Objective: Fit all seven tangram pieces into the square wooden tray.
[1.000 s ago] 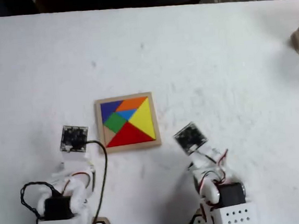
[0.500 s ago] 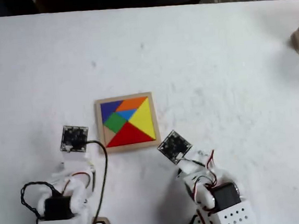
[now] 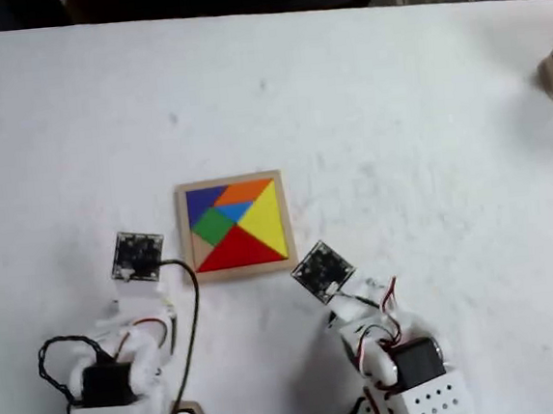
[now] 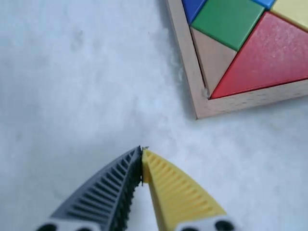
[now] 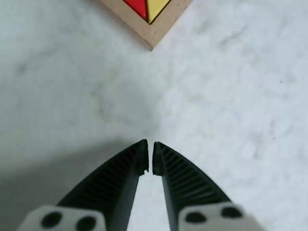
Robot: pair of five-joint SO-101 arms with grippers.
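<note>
tray (image 3: 239, 272) holds coloured pieces (image 3: 261, 223); left fingers (image 4: 173, 192) clenched, empty; right fingers (image 5: 115, 185) clenched, empty.

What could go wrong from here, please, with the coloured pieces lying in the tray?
The right gripper, shut, sits just off the tray's near corner; a forward move could shove the tray and unseat pieces.
The left arm's black cable curves close by the tray's edge and might catch it.
The tan triangle beside the red piece may be a piece or bare tray floor; I cannot tell which.
</note>
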